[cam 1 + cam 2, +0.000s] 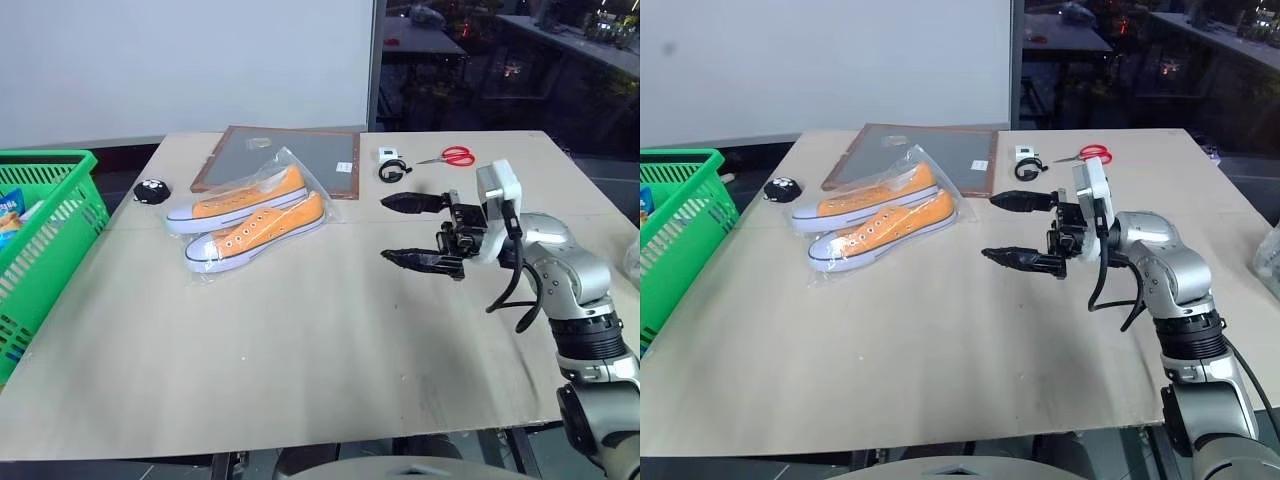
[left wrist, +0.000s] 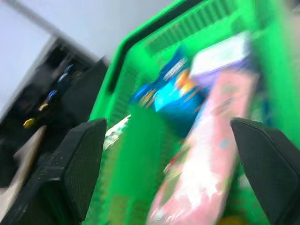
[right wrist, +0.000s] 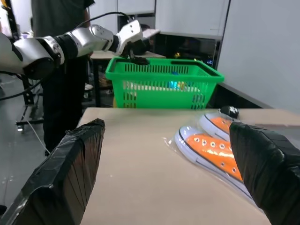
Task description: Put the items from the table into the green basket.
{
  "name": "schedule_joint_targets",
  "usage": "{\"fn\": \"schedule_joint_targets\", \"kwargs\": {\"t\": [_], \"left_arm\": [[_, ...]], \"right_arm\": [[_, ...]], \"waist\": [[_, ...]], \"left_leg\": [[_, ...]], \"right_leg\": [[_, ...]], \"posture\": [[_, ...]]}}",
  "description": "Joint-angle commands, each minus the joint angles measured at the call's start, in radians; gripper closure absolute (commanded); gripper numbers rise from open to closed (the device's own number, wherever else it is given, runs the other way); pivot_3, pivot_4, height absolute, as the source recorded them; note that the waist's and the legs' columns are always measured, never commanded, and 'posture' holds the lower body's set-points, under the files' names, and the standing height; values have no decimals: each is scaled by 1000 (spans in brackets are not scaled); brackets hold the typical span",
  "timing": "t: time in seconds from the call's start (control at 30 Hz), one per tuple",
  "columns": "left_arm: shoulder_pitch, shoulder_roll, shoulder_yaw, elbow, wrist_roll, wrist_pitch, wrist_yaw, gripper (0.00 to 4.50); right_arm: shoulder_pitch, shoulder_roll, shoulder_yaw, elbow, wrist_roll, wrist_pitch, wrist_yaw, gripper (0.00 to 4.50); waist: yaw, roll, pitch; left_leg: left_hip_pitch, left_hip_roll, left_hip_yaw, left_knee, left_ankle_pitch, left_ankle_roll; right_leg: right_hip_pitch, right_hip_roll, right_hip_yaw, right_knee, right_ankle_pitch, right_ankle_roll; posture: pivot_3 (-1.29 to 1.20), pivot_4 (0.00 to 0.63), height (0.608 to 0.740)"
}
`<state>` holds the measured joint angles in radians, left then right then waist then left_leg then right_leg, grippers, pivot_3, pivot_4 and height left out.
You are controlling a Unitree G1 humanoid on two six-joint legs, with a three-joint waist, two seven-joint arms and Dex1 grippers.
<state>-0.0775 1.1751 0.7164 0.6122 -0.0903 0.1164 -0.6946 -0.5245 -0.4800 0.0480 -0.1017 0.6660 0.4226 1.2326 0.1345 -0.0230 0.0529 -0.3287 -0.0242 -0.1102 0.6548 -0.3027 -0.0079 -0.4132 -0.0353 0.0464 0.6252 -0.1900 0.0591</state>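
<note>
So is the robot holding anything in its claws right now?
No. The left gripper is open above the green basket, pink packet loose below. The right gripper is open and empty.

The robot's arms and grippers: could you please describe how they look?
The right arm is rounded silver-grey metal with ribbed dark joints, a white box at the wrist and looping black cables. The right gripper has two pointed black fingers. The left arm is likewise silver with dark bands and a white wrist block.

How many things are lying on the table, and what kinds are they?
Orange shoes, bagged together: 2
Red scissors: 1
Framed board: 1
Small black round thing: 1
Small white gadget: 1
Coiled black cable: 1
Clear plastic bag: 1
Total: 8
</note>
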Motion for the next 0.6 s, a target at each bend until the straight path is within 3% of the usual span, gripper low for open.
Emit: {"fn": "schedule_joint_targets", "kwargs": {"t": [0.03,0.2,0.3,0.47,0.6], "left_arm": [[86,-134,43,-245,-184,50,-140,45],[317,-398,-11,-653,-356,178,-179,45],[445,-533,-121,-865,-378,214,-151,45],[554,-694,-341,-995,-275,189,-42,45],[575,-759,-459,-1013,-209,156,20,45]], "right_arm": [[35,-28,-21,-12,-45,-45,-18,0],[144,-86,-43,24,-150,-134,-51,0],[236,-108,-72,33,-190,-161,-102,0],[415,-122,-125,91,-297,-273,-213,0],[510,-113,-152,106,-306,-309,-244,0]], "waist": [[-4,0,0],[-20,-6,-4],[-22,-7,-4],[-16,-6,-5],[-21,0,-8]], "left_leg": [[0,0,1,0,0,0],[0,0,7,0,0,0],[1,0,7,0,0,0],[2,0,9,0,0,0],[3,0,12,1,0,0]], "right_leg": [[0,0,1,0,0,0],[0,0,6,-2,0,-1],[0,-1,7,-2,0,0],[1,0,8,-2,-4,0],[5,0,11,0,-5,-1]], "posture": [[254,0,740],[230,0,740],[217,0,740],[181,0,740],[153,0,740]]}}
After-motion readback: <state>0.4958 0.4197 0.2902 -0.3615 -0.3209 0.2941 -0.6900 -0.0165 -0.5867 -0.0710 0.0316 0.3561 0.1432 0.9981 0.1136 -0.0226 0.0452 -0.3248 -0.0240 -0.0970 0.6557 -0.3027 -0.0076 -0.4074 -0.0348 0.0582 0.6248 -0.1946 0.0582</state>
